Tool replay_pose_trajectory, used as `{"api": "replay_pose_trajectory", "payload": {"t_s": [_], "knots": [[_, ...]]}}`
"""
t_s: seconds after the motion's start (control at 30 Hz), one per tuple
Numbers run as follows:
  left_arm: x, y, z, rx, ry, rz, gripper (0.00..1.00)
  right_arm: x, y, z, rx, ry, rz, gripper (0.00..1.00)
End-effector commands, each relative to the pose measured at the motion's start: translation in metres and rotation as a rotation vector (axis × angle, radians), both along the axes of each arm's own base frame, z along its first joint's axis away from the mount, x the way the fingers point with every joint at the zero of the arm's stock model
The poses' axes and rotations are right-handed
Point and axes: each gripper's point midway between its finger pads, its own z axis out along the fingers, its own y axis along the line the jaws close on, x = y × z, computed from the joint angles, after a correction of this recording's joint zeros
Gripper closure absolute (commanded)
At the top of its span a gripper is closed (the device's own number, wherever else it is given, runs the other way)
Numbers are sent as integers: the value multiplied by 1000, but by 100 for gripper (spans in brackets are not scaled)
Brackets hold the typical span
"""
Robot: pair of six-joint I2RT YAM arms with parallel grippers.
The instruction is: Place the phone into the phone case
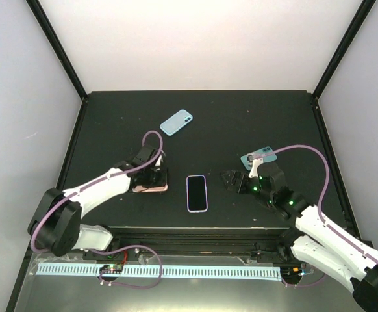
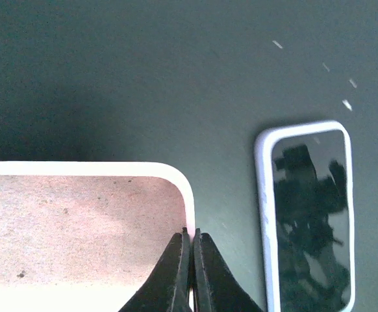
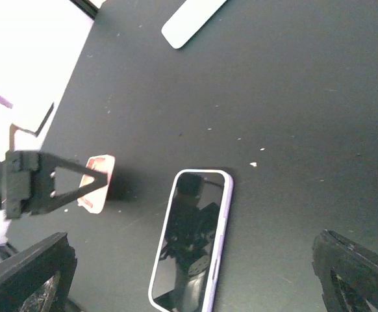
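Desk (image 1: 111, 117): black top, pale walls on the far, left and right sides.
Phone (image 1: 197, 193): lay flat, screen up, dark glass with a pale lavender rim, close to the near edge and about midway along it.
Pink case (image 1: 151, 188): held up off the desk, open side up, white rim around a pink inside, near the near edge just left of the phone, not touching it; nothing sat in it.
Left end effector (image 2: 189, 237): fingers pressed together, pinching the pink case's rim on the side facing the phone, close to a rounded corner.
Right end effector (image 1: 233, 181): fingers spread wide, holding nothing, well above the desk just right of the phone.
Light blue cover (image 1: 176, 122): lay flat and slanted, toward the far edge, well apart from the phone.
Teal cover (image 1: 259, 156): lay on the right half of the desk, partly hidden behind the right wrist.
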Motion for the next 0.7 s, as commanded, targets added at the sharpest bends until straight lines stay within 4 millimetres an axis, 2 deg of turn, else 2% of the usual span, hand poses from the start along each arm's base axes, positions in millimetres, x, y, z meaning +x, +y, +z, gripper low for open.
{"api": "replay_pose_trajectory", "payload": {"t_s": [0.0, 0.13, 0.37, 0.57, 0.67], "knots": [[-32, -39, 16, -72, -74, -259, 98, 5, -18, 5, -86, -47, -57, 0], [-58, -60, 28, -105, -101, -373, 98, 3, -24, 6, -109, -55, -64, 0], [-99, -74, 16, -55, -75, -510, 98, -1, -23, -7, -127, -22, -50, 0], [-126, -72, -2, 1, -18, -584, 98, 0, -19, -10, -153, -16, -18, 0], [-134, -72, -4, -5, -16, -591, 92, 1, -20, -6, -181, -24, -8, 0]]}}
